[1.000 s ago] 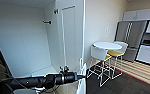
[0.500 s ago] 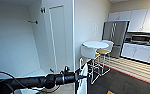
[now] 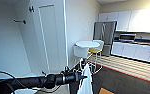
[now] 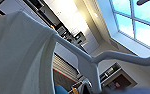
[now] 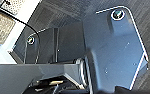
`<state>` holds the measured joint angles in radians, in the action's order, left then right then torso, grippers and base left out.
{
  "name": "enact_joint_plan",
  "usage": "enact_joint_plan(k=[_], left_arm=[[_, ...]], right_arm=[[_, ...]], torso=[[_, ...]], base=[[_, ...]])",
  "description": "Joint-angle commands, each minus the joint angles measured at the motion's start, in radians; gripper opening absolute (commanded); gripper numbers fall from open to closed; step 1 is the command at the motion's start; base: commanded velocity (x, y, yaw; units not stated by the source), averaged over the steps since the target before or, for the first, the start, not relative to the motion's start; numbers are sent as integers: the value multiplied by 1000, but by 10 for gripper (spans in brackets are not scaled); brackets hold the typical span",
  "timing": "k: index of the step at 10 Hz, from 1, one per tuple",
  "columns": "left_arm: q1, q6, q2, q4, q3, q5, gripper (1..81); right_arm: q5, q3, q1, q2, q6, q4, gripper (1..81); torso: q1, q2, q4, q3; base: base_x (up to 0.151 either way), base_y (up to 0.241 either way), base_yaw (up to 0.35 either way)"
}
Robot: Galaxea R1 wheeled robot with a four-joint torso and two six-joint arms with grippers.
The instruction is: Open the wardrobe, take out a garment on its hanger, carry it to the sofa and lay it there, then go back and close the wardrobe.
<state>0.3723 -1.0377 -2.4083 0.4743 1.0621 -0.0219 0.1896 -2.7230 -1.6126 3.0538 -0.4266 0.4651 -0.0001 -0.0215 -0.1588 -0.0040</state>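
Observation:
The wardrobe [image 3: 51, 37] stands open at the left of the head view, its white door swung out and its pale inside bare. My left arm reaches in from the left, and the left gripper [image 3: 81, 75] is shut on the top of the hanger. The white garment [image 3: 87, 83] hangs from it above the dark carpet, away from the wardrobe. In the left wrist view the hanger's [image 4: 91, 62] slim white shoulder runs across close up, with the garment [image 4: 18, 57] draped over it. The right wrist view holds my own dark plate above grey carpet.
A round white table [image 3: 87, 44] with white chairs with yellow seats stands just past the wardrobe's corner. Behind it are a steel fridge [image 3: 104, 35] and white kitchen cupboards [image 3: 131, 21]. Dark carpet with a red-orange strip [image 3: 121, 72] lies to the right.
The whole head picture has slid left, so the camera has turned right. The left arm keeps the same place in the picture, still carrying the garment.

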Motion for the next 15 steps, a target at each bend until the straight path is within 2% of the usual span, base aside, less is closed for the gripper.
enact_joint_plan(k=[1, 15], left_arm=[[-160, 11, -2, 26, -36, -43, 10], [-160, 13, -3, 38, -59, -39, 10]], right_arm=[[-36, 3, 41, 1, 3, -5, 811], [-47, 0, 44, 4, 3, -5, 811]], torso=[[0, 0, 0, 0], [0, 0, 0, 0]], base=[[0, 0, -237], [0, 0, -234]])
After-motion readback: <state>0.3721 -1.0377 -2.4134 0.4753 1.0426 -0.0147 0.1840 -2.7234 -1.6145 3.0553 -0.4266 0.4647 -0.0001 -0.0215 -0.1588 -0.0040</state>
